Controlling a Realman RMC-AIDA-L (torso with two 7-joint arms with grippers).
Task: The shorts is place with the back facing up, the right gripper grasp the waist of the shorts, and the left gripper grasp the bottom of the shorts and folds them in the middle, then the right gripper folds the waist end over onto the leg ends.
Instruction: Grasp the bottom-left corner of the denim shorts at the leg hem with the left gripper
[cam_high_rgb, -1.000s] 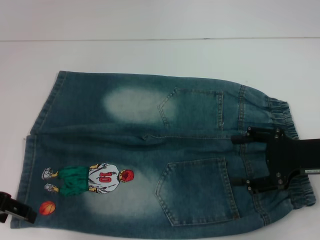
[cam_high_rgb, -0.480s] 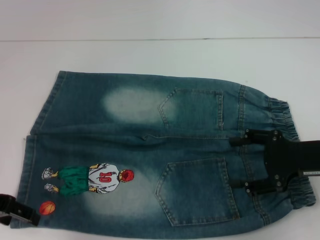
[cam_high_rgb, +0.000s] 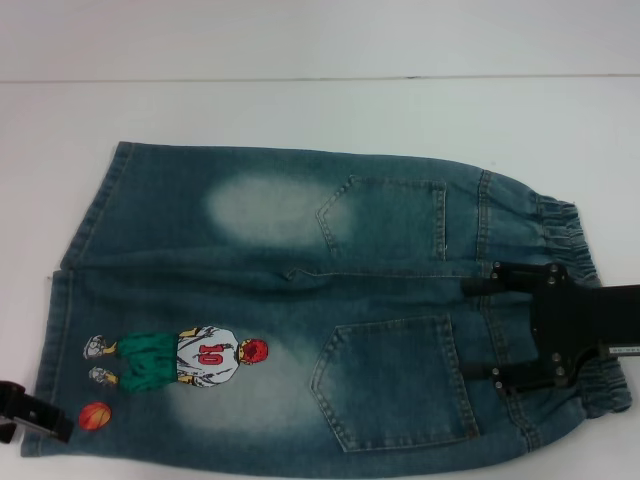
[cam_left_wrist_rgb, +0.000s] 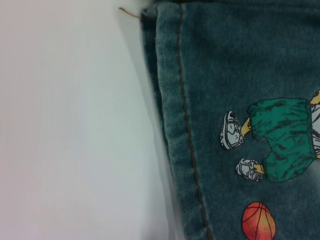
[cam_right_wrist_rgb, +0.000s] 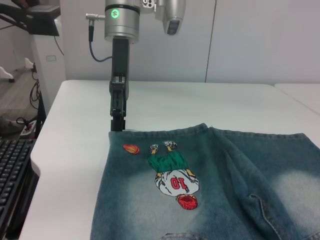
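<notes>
Faded blue denim shorts (cam_high_rgb: 300, 300) w/ elastic waist lie flat on white desk (cam_high_rgb: 300, 110), back pockets up, waist toward robot's right. Right gripper (cam_high_rgb: 480, 330) over waistband, jaws spread wide, near-side pocket edge between them, nothing clamped yet. Left gripper (cam_high_rgb: 40, 420) at leg hem corner by basketball print (cam_high_rgb: 94, 415); jaws' gap can't be told.

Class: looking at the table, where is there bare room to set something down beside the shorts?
Bare table lies along the far side of the shorts. It is crowded at the waistband under the right gripper and at the hem corner by the left gripper.
</notes>
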